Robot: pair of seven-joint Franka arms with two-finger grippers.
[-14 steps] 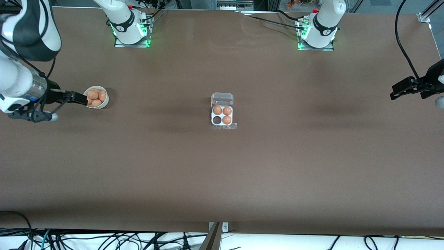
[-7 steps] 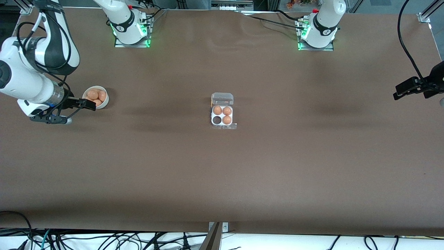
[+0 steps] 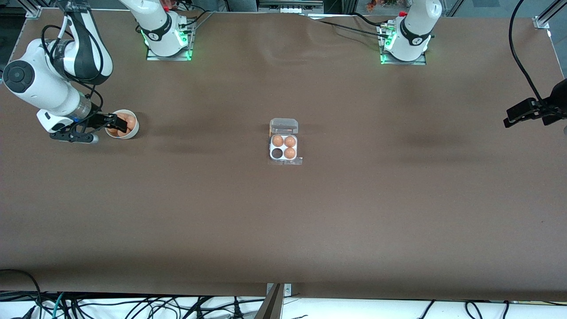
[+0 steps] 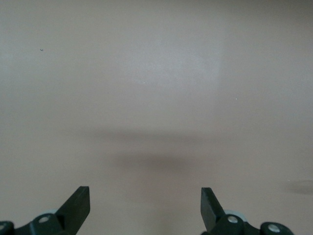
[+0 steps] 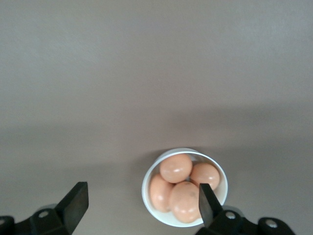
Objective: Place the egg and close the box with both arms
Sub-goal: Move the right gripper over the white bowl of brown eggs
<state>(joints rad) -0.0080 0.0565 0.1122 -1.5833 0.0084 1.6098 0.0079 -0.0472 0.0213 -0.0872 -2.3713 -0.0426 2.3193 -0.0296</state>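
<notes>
The wide brown bench [image 3: 283, 212] carries a small square clear-plastic egg box [image 3: 283, 148] at its middle, and everything else is placed from it. The box stands open: its hinged transparent lid [image 3: 284, 125] lies flat on the bench, just farther from the front camera than the pale four-cell tray. Three cells each hold a smooth orange-brown egg [image 3: 277, 141]; the fourth cell [image 3: 277, 153] — the one nearer the front camera, toward the right arm's end — is dark and holds nothing.

Well apart from the box, toward the right arm's end of the bench, sits a round white bowl [image 3: 131, 131] with a heap of the same orange-brown eggs [image 5: 176, 167] inside; the right wrist view shows four of them packed together. The right tool [image 3: 116, 125] of the white right arm is over this bowl, its two black fingers [image 5: 75, 203] spread wide apart with nothing between them. In the right wrist view one finger overlaps the bowl's rim [image 5: 151, 171] and the other is over bare bench beside it; whether a finger touches an egg cannot be told.

The left tool [image 3: 517, 113] is over the bench's edge at the left arm's end, well apart from the box — waiting, its black fingers [image 4: 78, 204] wide apart and gripping nothing, with only bare bench beneath them.
</notes>
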